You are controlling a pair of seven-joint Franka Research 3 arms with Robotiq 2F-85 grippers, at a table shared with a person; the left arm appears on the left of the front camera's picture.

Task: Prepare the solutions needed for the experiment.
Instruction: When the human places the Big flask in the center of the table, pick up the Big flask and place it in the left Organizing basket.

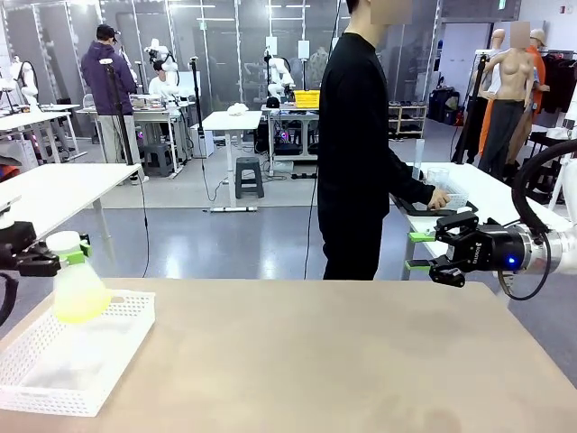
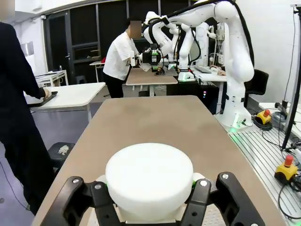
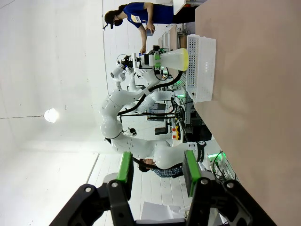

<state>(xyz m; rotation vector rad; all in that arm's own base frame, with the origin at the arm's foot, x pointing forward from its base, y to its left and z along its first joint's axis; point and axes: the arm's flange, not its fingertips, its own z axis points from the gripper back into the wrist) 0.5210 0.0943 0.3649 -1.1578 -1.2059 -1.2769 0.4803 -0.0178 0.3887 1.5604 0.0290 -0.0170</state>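
A clear conical flask (image 1: 77, 287) with a white cap (image 2: 149, 176) hangs over the left end of the table. A shallow layer of pale yellow-green solution (image 1: 79, 308) lies in its bottom. My left gripper (image 1: 68, 253) is shut on the flask's neck just under the cap, and the left wrist view looks down on that cap between the left gripper's (image 2: 149, 197) two black fingers. My right gripper (image 1: 417, 251) hovers open and empty above the table's far right edge. In the right wrist view the right gripper (image 3: 157, 169) faces the distant flask (image 3: 171, 59) across the table.
A white mesh tray (image 1: 54, 388) sits at the table's left end, directly under the flask. The brown tabletop (image 1: 315, 361) stretches bare to the right. A person in black (image 1: 361, 144) stands beyond the far edge, a hand (image 1: 439, 198) on another table.
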